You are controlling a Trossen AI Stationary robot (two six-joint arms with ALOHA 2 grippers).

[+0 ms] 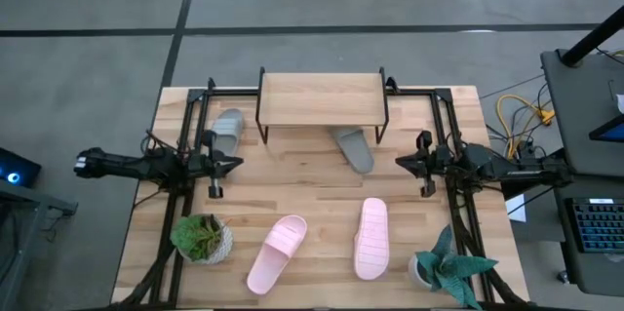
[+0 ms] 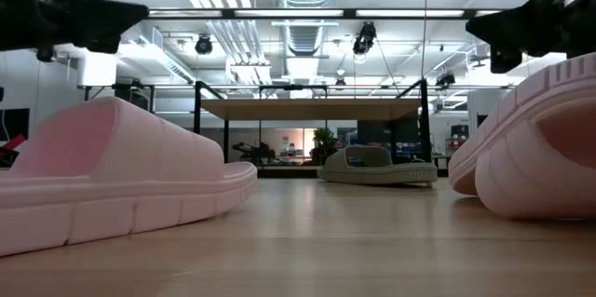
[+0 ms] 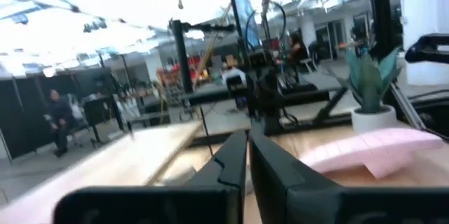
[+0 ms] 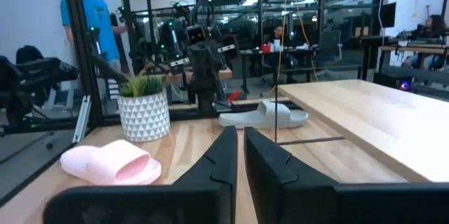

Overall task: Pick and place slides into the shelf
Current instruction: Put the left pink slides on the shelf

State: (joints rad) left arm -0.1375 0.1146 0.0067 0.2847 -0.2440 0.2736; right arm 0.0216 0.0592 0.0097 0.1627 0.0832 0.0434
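Note:
The shelf stands at the table's far middle on thin black legs. One grey slide lies on its sole left of the shelf. The other grey slide lies by the shelf's right front leg, its far end under the plank. Two pink slides lie near the table's near edge, the left one on its sole, the right one upside down. My left gripper hovers shut near the left grey slide, and my right gripper hovers shut to the right of the other grey slide. In the low view the pink slides fill the foreground.
A potted plant stands at the near left, and a second plant at the near right. Black frame rails run along both table sides. Bare tabletop lies between the two grippers, in front of the shelf. People show in the room beyond.

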